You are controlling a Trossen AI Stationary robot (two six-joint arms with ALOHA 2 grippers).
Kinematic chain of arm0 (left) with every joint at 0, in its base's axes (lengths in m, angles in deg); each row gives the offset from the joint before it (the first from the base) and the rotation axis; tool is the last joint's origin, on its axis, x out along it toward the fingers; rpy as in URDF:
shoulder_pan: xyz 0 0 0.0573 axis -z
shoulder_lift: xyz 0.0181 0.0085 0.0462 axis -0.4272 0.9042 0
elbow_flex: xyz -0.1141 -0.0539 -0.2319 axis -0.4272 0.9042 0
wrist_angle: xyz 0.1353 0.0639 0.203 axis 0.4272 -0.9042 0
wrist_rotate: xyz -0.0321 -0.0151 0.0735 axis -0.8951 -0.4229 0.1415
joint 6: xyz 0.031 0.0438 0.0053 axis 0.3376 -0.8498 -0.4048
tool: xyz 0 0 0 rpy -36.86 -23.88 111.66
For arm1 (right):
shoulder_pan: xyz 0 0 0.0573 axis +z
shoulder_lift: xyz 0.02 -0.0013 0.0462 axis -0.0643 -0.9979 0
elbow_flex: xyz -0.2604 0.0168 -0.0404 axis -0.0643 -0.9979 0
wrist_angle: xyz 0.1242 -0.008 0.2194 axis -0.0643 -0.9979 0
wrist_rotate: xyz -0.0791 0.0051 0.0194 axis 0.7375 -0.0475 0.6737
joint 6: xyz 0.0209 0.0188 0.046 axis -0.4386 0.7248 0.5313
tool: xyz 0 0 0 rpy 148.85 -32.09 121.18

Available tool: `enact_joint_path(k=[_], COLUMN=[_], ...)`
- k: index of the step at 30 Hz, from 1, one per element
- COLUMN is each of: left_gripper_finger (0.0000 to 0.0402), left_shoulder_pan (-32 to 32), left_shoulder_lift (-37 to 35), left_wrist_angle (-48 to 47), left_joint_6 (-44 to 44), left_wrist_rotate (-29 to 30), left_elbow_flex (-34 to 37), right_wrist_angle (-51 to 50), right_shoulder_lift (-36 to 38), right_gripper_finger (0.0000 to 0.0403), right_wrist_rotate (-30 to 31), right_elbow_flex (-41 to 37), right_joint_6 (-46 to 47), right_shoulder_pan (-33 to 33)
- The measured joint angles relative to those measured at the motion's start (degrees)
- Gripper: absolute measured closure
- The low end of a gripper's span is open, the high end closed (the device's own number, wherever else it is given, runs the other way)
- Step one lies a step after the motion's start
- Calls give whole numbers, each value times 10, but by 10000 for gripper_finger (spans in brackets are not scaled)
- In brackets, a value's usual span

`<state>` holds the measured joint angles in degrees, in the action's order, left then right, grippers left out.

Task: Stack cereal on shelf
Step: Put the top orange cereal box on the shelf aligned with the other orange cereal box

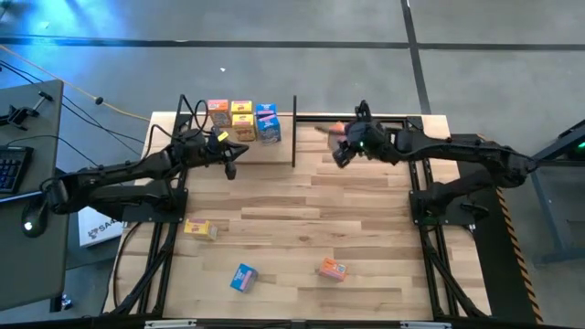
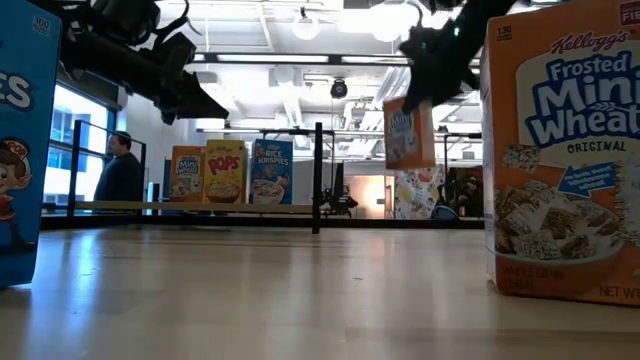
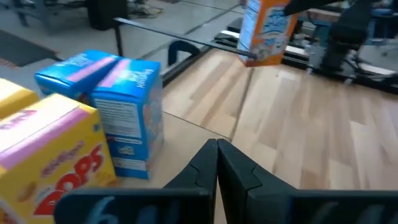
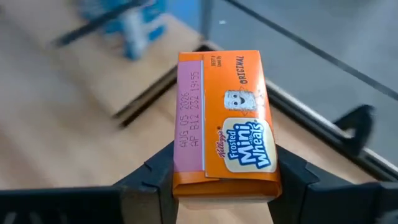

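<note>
an orange frosted mini-wheats box (image 4: 222,121) is gripped between the fingers of the right gripper (image 1: 340,146) and is held in the air above the far right part of the table (image 1: 366,219), just right of the black centre post (image 1: 294,132) of the shelf (image 1: 274,155). in the low view this box (image 2: 409,135) is seen hanging clear of the surface, slightly tilted.

the left gripper (image 1: 228,164) is seen with its fingers (image 3: 214,168) pressed together, nothing between them, and is placed just in front of the left shelf bay. in that bay a group of boxes is stood on the pale base board: an orange box (image 1: 218,111), yellow boxes (image 1: 242,121) and blue boxes (image 1: 267,123). from the left wrist view two blue boxes (image 3: 118,112) appear to be side by side and touching, with a yellow pops box (image 3: 53,155) just beside them, though the exact count in the group cannot be told.

three more boxes are left on the near half of the table, well apart: a yellow one (image 1: 200,228), a blue one (image 1: 243,277) and an orange one (image 1: 333,269).

a person (image 2: 121,172) is seen in the room beyond the table.
</note>
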<state>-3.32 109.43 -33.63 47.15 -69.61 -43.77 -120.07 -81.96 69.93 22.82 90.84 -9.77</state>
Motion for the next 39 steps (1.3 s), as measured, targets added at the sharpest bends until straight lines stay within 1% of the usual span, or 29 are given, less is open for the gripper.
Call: enact_joint_path(k=[4, 7, 10, 13, 16, 20, 24, 28, 34, 39], left_gripper_finger=[401, 401, 401, 401, 401, 401, 401, 401, 401, 401], left_shoulder_pan=[-10, -16, -22, -26, -26, -26, -26, -26, -25, -25], left_shoulder_lift=[-4, -9, -21, -31, -39, -46, -46, -46, -46, -46], left_wrist_angle=[-2, -3, -2, -3, -10, -28, -37, -36, -47, -48], left_joint_6=[0, -5, -12, -15, -16, -16, -19, -21, -29, -40], left_wrist_rotate=[-57, -66, -70, -80, -81, -81, -81, -80, -79, -78], left_elbow_flex=[0, 0, 0, 0, 0, 0, 0, 0, 0, 0], right_wrist_angle=[-20, -5, 44, 107, 143, 170, 172, 171, 175, 210], right_shoulder_lift=[0, -13, -44, -87, -139, -209, -274, -329, -381, -401], right_gripper_finger=[242, 242, 242, 242, 242, 242, 242, 242, 242, 242], right_wrist_rotate=[0, 0, 7, 5, -8, -31, -58, -97, -123, -154], right_elbow_flex=[10, 11, 11, 19, 49, 108, 174, 227, 274, 277], right_joint_6=[28, 44, 45, 33, 4, -48, -96, -125, -157, -173], right_shoulder_pan=[83, 139, 179, 198, 204, 204, 198, 180, 155, 134])
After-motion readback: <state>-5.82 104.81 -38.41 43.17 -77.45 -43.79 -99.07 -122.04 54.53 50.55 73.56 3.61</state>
